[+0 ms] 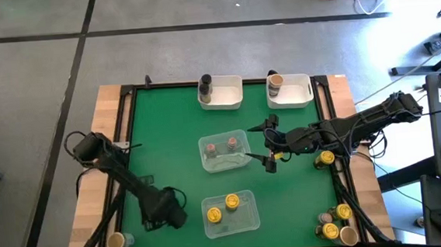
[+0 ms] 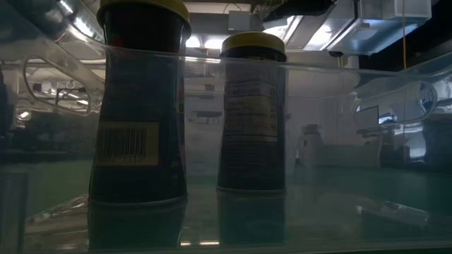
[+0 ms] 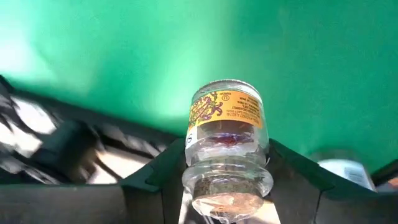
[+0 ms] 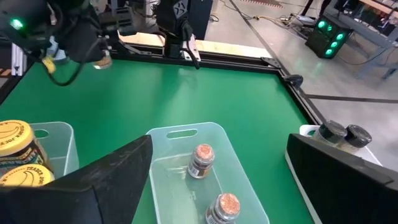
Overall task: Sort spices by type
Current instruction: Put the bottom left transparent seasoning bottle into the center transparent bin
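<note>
Left gripper (image 1: pixel 167 211): near the front left corner of the green table (image 1: pixel 174 134), fingers (image 3: pixel 155 177) clamped on a small glass jar (image 3: pixel 225 149) with a yellow label and a cork-coloured top, held tilted over the mat. Right gripper (image 1: pixel 267 145): just off the right side of the middle clear tray (image 1: pixel 223 152), fingers (image 4: pixel 112 171) spread wide apart, holding nothing. Middle clear tray: two reddish-brown-topped jars (image 1: pixel 221 146), upright, side by side. Front clear tray (image 1: pixel 230 214), near the front edge: two yellow-lidded jars (image 1: pixel 222 208), upright, close together; the low view shows them through the tray wall. Left white bin (image 1: pixel 220 93), at the back edge: two dark-lidded jars (image 1: pixel 204 84) in its left end. Right white bin (image 1: pixel 290 90), at the back edge: one tan-lidded jar (image 1: pixel 275 81) in its left end. Right edge of the table: one yellow-lidded jar (image 1: pixel 326 158), alone beside the right arm. Front right corner: a cluster of jars (image 1: pixel 336 223), some yellow-lidded, one tan-lidded, standing close together. Front left corner: one tan-lidded jar (image 1: pixel 117 241) on the mat.
</note>
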